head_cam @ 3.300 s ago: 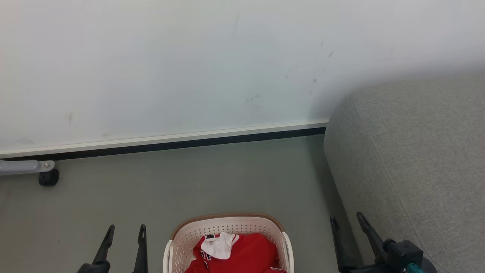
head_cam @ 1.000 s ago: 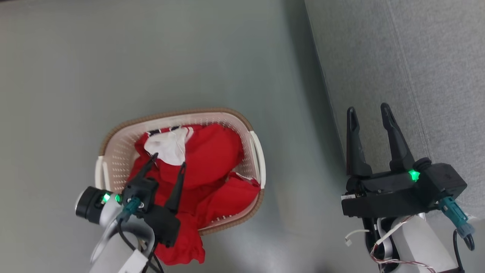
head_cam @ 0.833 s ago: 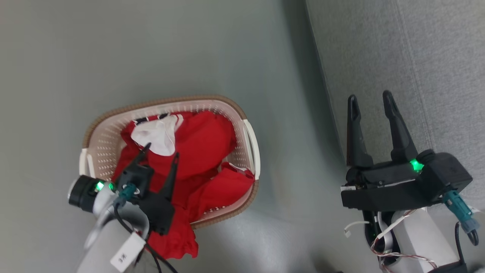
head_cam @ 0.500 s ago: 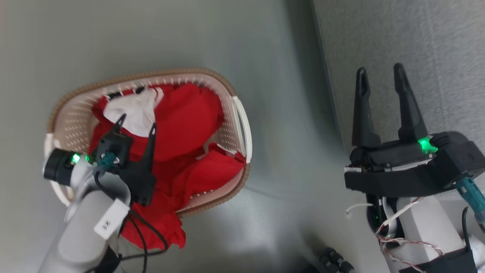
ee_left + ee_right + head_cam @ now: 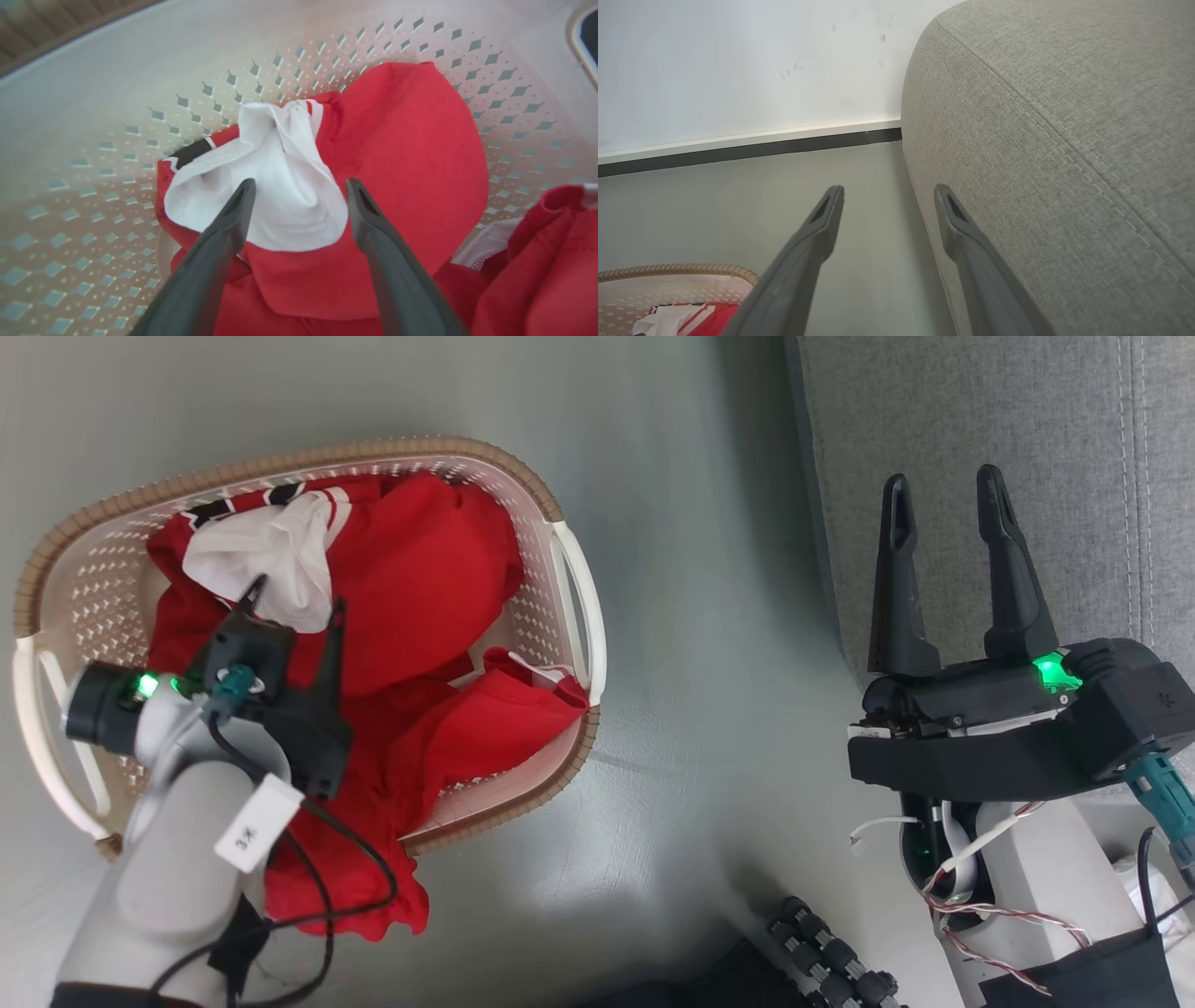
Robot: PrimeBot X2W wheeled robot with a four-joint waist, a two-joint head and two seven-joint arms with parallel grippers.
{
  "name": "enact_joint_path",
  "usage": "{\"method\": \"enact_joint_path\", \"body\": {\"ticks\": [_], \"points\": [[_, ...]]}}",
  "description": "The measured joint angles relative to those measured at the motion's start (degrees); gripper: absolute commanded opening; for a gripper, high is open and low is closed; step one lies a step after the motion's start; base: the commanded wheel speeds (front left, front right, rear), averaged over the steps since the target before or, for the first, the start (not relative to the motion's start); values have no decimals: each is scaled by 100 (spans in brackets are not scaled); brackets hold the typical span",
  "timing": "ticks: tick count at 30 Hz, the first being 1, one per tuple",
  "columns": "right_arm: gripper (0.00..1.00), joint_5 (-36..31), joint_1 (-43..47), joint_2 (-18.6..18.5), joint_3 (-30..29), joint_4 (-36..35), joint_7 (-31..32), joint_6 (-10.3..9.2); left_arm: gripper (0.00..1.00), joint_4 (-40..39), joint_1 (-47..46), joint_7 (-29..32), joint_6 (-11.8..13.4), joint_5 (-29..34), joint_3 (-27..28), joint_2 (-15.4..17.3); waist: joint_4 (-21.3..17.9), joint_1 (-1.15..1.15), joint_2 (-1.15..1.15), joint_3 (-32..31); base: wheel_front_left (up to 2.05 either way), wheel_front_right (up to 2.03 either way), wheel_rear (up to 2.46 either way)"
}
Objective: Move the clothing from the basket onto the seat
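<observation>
Hanging over the cream, brown-rimmed plastic basket [image 5: 308, 453] full of small holes, the left gripper [image 5: 297, 595] spreads its two dark fingers wide on either side of a crumpled white sleeve [image 5: 285, 200], maybe touching it. The soft red clothes [image 5: 420, 551] lie in the basket, one piece drooping out over the rim. The right gripper [image 5: 943, 476] is wide too, holding nothing, beside the big grey cloth seat [image 5: 980, 392].
</observation>
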Motion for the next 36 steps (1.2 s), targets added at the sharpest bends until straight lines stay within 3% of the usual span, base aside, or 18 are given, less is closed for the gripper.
{"method": "enact_joint_path", "body": {"ticks": [12,13,16,17,18,36], "points": [[100,0,-91,31,85,36,0,0,100,452,-439,-40,162,94,18,110,-146,0,0,195,0,0,0],[100,0,-91,33,85,40,0,0,87,511,-449,-38,164,103,5,103,-155,0,0,204,0,0,0],[100,0,-91,35,76,59,0,0,27,617,-519,-38,208,134,-19,69,-171,0,0,222,0,0,0],[100,0,-92,37,63,75,0,0,27,636,-559,-41,208,134,-32,45,-172,0,0,223,0,0,0],[100,0,-92,40,38,105,0,0,0,668,-588,-43,207,134,-46,3,-169,0,0,220,0,0,0],[100,-1,-115,43,-99,581,0,25,0,826,-476,-504,-149,-19,-140,-439,69,-1,-1,-252,0,0,0]]}}
